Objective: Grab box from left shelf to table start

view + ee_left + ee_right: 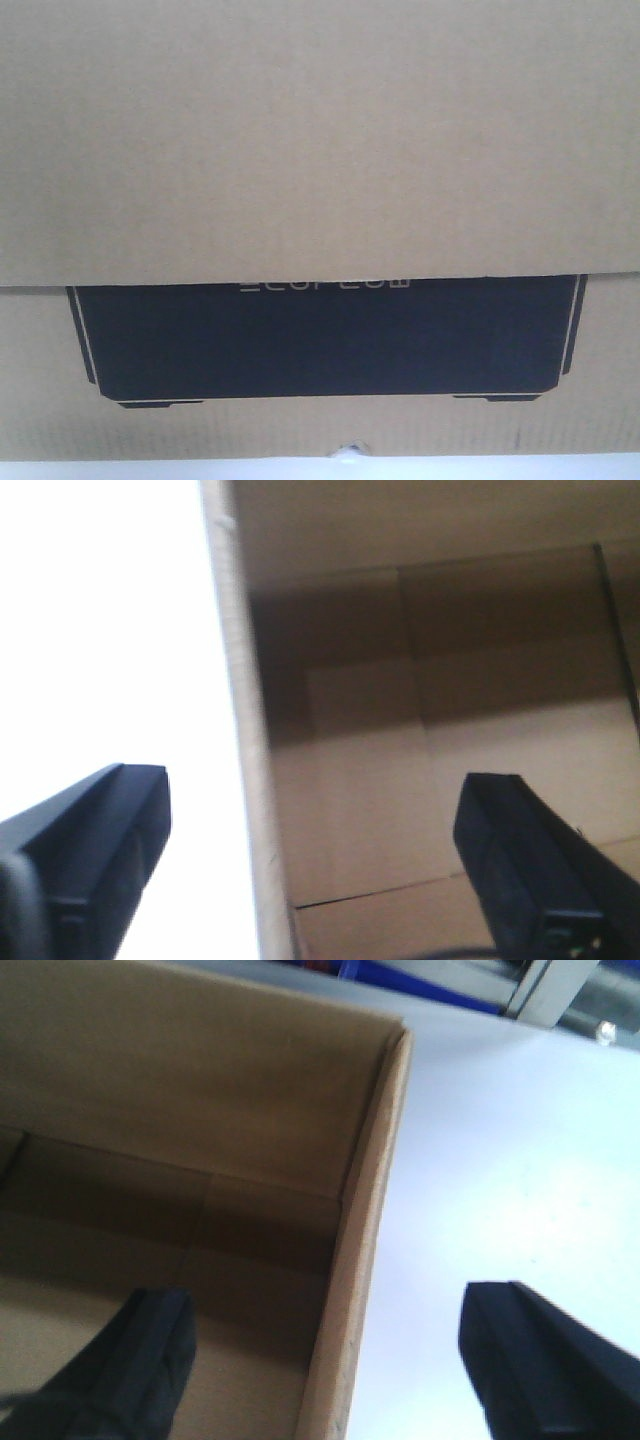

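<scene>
Both grippers are being held spread, each one straddling a side wall of the box (320,150): the left gripper (310,825) is being kept with one dark finger (520,860) inside the carton and the other outside its left wall (245,780), and the right gripper (330,1345) is being kept with one finger (150,1360) inside and the other over the pale surface beyond the right wall (365,1230). Neither wall is being touched by the fingers as far as can be told. Nearly all of the front view is being filled by the box, whose black panel (320,340) and pale lettering (325,285) are being shown upside down, partly covered by a cardboard flap. The box is being rested on the table (500,1160), seen as a thin whitish strip (500,468) beneath it. Blue bins (400,975) and a metal upright (545,985) are being glimpsed beyond the table.
</scene>
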Robot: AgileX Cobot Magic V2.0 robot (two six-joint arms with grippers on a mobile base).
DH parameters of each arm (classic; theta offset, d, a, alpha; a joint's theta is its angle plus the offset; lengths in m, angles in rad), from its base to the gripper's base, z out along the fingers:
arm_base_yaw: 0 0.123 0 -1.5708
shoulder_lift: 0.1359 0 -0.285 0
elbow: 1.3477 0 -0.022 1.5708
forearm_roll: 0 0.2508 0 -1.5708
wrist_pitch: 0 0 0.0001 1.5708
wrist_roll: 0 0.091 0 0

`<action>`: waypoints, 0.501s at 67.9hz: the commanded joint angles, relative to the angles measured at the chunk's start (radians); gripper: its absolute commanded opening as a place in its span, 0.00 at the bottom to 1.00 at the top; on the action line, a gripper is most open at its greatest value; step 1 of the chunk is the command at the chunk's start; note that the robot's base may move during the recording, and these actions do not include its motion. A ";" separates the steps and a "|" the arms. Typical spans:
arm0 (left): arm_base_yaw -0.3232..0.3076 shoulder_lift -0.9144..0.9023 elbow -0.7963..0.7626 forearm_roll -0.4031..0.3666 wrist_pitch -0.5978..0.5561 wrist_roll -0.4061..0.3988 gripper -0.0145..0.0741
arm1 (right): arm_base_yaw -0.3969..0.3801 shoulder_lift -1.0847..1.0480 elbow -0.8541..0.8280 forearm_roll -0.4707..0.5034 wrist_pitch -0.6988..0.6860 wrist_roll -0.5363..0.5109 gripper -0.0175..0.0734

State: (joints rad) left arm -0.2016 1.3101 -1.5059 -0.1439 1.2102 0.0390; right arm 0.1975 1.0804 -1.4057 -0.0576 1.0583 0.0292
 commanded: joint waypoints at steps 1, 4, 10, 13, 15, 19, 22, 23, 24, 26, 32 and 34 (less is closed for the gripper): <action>-0.007 -0.095 -0.036 0.003 -0.036 0.005 0.62 | -0.001 -0.074 -0.020 -0.011 -0.060 -0.003 0.83; -0.007 -0.128 -0.036 0.003 -0.034 0.005 0.56 | -0.001 -0.101 -0.007 -0.011 -0.061 -0.003 0.78; -0.007 -0.211 -0.022 0.003 -0.040 0.005 0.44 | -0.001 -0.163 0.039 -0.011 -0.076 -0.004 0.66; -0.007 -0.254 -0.004 0.003 -0.051 0.005 0.37 | -0.001 -0.199 0.081 -0.011 -0.090 -0.004 0.58; -0.007 -0.279 0.008 0.003 -0.062 0.005 0.32 | -0.001 -0.220 0.105 -0.011 -0.100 -0.004 0.53; -0.007 -0.340 0.053 0.003 -0.094 0.005 0.24 | -0.001 -0.277 0.166 -0.011 -0.137 -0.004 0.43; -0.007 -0.388 0.095 0.003 -0.130 0.005 0.17 | -0.001 -0.318 0.218 -0.011 -0.168 -0.004 0.36; -0.007 -0.408 0.115 0.003 -0.139 0.005 0.15 | -0.001 -0.330 0.234 -0.011 -0.178 -0.004 0.34; -0.007 -0.422 0.129 0.003 -0.152 0.005 0.13 | -0.001 -0.349 0.257 -0.011 -0.193 -0.004 0.32; -0.007 -0.450 0.158 0.003 -0.168 0.005 0.09 | -0.001 -0.374 0.288 -0.011 -0.213 -0.004 0.29; -0.007 -0.542 0.263 0.006 -0.225 0.005 0.05 | -0.001 -0.454 0.391 -0.011 -0.280 -0.004 0.26; -0.007 -0.571 0.298 0.007 -0.242 0.005 0.05 | -0.001 -0.478 0.430 -0.011 -0.298 -0.004 0.26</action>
State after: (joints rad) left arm -0.2016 0.8082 -1.2569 -0.1323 1.0872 0.0399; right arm 0.1975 0.6528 -1.0307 -0.0576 0.8999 0.0292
